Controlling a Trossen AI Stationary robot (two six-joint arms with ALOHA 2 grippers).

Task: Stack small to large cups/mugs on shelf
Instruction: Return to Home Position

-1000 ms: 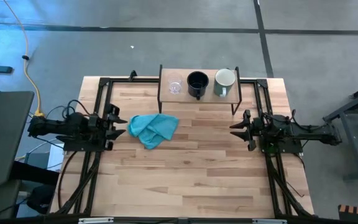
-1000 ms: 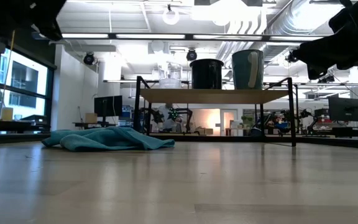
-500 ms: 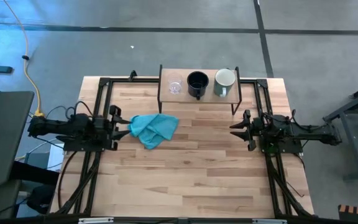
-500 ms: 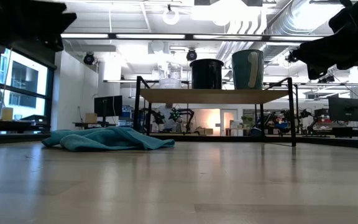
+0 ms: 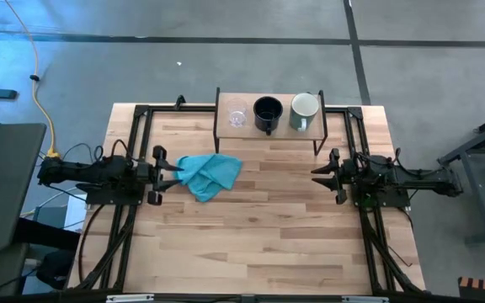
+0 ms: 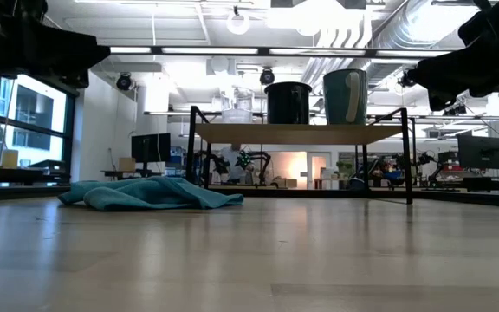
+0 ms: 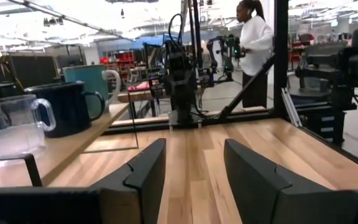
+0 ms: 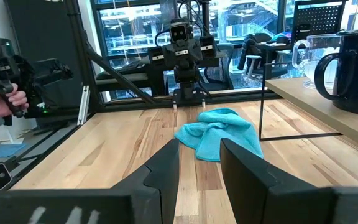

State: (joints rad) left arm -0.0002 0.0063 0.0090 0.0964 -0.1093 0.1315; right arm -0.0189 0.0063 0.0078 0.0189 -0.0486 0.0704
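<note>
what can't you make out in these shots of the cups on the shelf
Grey-green handled mug: missing from the right wrist view, behind the black handled mug or past the edge.
Small clear glass cup: too small in the high view to show any contents.
Crumpled teal cloth: hides the tabletop under it, high and low views.
Left gripper: only a dark silhouette in the low view, fingers indistinct.

On the shelf (image 5: 285,129) at the far edge of the surface (image 5: 259,227), a cup (image 5: 237,118), a middle mug (image 5: 267,113) and an end mug (image 5: 304,109) are ranged left to right, a cloth (image 5: 210,174) being laid before its left end.
</note>
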